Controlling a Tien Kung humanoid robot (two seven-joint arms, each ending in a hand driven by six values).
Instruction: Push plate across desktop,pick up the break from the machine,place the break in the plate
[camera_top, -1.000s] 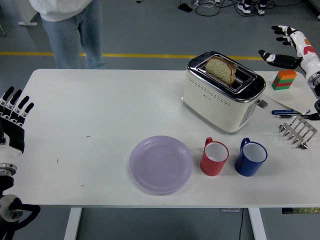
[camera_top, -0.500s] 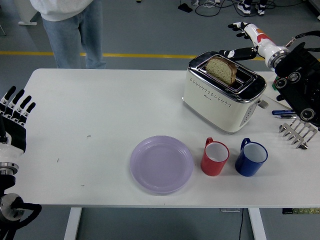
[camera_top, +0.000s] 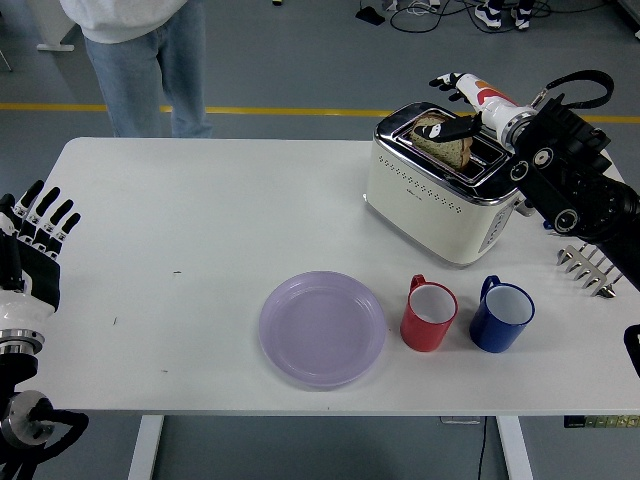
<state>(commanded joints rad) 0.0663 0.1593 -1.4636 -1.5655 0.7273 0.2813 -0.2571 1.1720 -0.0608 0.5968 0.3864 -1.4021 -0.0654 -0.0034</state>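
- While the bread slice stands upright in the toaster slot, the right hand is over it, fingers spread wide, one dark finger lying across the slice's face and the others stretched out beyond the toaster's far side
- Whether that finger truly presses on the bread or only passes in front of it, I cannot tell; nothing is gripped
- The right arm comes in from the right edge, its black bulk above the desk's right end and covering part of the metal rack there
- The cream toaster sits at the far right of the white desk
- Down front, the pale lilac plate lies bare near the near edge, about the middle
- Just right of it, the red mug, then the blue mug, side by side and apart from each other
- The left hand rests at the left edge, fingers up and spread, holding nothing
- A person in jeans stands at the far side, upper left
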